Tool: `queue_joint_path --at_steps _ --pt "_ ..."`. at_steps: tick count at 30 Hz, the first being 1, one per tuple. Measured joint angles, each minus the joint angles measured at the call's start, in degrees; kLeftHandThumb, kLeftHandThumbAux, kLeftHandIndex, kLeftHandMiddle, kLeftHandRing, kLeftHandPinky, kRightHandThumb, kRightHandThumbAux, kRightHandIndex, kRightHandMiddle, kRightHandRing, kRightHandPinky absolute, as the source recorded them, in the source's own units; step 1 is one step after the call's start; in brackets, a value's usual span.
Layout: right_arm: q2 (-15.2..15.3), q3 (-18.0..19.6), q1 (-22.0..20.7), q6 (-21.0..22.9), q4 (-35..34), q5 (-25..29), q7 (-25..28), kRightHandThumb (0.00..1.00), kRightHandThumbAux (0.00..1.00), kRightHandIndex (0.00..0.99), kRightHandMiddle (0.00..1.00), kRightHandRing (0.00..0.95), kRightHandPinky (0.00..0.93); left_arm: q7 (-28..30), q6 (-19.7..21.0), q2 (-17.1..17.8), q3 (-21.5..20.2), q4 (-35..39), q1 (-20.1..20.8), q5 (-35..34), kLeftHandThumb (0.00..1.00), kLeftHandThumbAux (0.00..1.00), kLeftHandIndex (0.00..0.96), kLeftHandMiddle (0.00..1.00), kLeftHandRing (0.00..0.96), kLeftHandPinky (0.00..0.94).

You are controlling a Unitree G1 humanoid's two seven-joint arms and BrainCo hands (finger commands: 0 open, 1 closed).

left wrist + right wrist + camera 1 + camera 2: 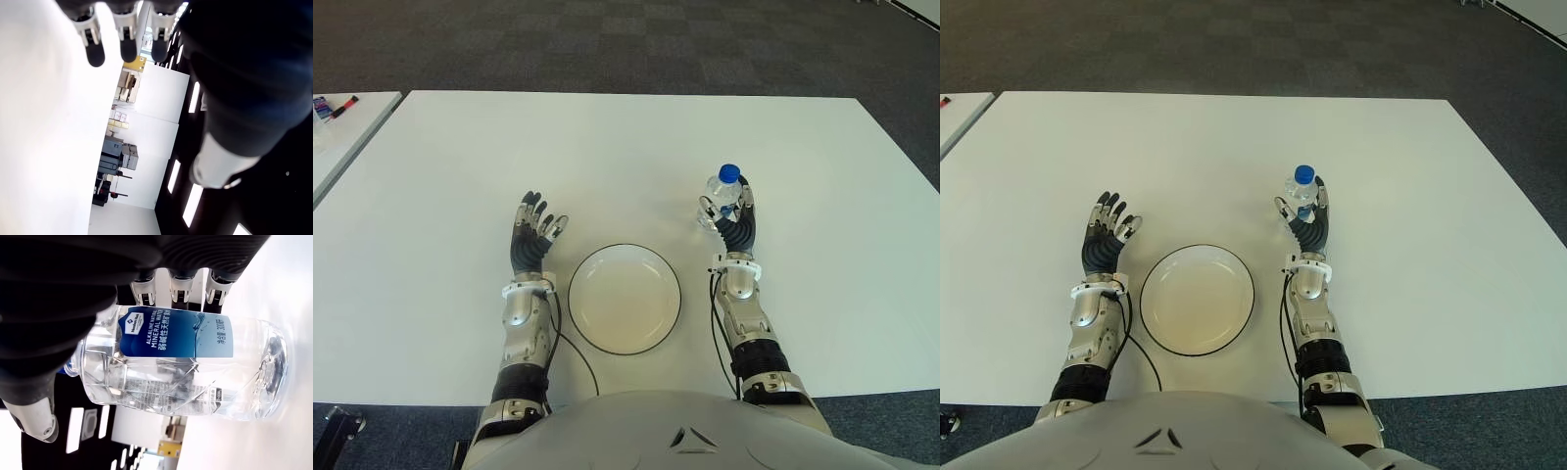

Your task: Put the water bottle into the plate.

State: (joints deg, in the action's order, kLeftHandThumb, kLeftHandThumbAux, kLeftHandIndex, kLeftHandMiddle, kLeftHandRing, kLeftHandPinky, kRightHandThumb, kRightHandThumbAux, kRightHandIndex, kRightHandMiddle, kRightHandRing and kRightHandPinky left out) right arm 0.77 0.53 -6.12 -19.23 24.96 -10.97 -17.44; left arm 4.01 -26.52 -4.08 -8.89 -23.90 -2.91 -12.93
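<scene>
A clear water bottle (723, 199) with a blue cap and a blue label stands upright on the white table (607, 147), to the right of and just beyond the plate. My right hand (737, 225) is right up against its near side; the right wrist view shows the bottle (186, 372) lying between the thumb and the straight fingers (178, 289), which are not curled around it. The white plate (625, 299) with a dark rim sits near the front edge and holds nothing. My left hand (533, 240) shows just left of the plate with its fingers spread.
A second white table (342, 137) stands at the far left with small items (333, 106) on it. Dark carpet (636, 44) lies beyond the table's far edge.
</scene>
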Motion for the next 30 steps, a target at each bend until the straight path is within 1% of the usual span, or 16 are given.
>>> queue_joint_path --at_steps 10,22,30 --pt "0.5 -0.6 1.9 -0.7 0.9 0.0 2.5 0.216 0.668 0.061 0.058 0.069 0.102 0.0 -0.7 0.0 0.0 -0.9 0.1 0.0 0.106 0.881 0.078 0.082 0.089 0.137" --pt "1.1 -0.6 1.9 -2.5 1.7 0.0 3.3 0.218 0.66 0.073 0.073 0.079 0.1 0.0 -1.1 0.0 0.1 -0.9 0.1 0.0 0.122 0.873 0.082 0.086 0.093 0.142" --pt "1.5 -0.5 1.9 -3.6 2.2 0.1 3.8 0.217 0.675 0.07 0.074 0.076 0.092 0.0 -1.3 0.0 0.1 -0.9 0.1 0.0 0.137 0.87 0.081 0.086 0.093 0.139"
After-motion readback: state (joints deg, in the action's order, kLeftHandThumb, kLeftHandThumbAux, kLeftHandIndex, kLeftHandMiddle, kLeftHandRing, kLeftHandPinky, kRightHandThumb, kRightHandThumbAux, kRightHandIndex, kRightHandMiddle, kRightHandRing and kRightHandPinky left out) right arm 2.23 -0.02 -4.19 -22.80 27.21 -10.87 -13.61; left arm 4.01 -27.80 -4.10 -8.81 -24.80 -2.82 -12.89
